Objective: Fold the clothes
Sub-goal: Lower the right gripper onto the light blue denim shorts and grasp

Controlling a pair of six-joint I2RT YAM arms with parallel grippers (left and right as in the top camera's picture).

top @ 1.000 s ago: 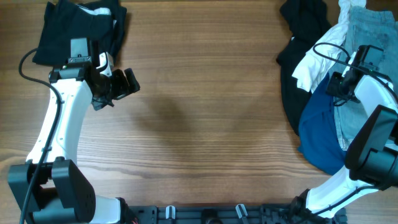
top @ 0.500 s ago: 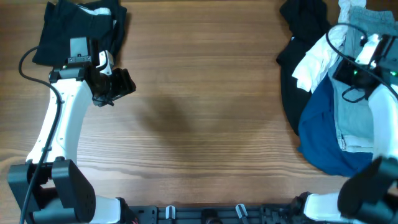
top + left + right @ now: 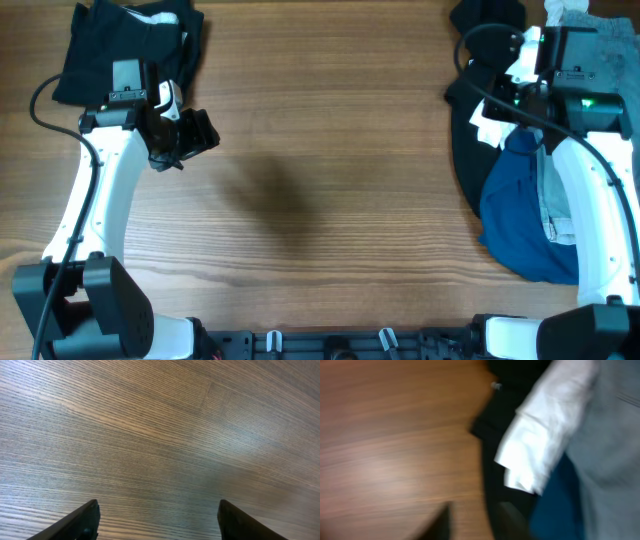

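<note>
The clothes lie in a heap at the table's right: black fabric [image 3: 466, 120], a white piece [image 3: 490, 118], deep-blue fabric [image 3: 520, 215] and pale-blue denim [image 3: 603, 52]. My right gripper [image 3: 512, 88] hovers over the heap's upper left. In the blurred right wrist view its fingers [image 3: 476, 521] are apart and empty over the black fabric's [image 3: 492, 440] edge, with the white piece [image 3: 540, 440], the blue fabric [image 3: 555, 510] and the denim [image 3: 612, 450] ahead. My left gripper [image 3: 192, 135] is open and empty above bare wood [image 3: 159, 521].
A folded stack of black clothes [image 3: 115, 45] with a white piece lies at the back left, just behind my left arm. The wooden table [image 3: 320, 180] spans between the two arms.
My right arm has swung up and left, from over the denim to the heap's upper left edge. The left gripper has hardly moved.
</note>
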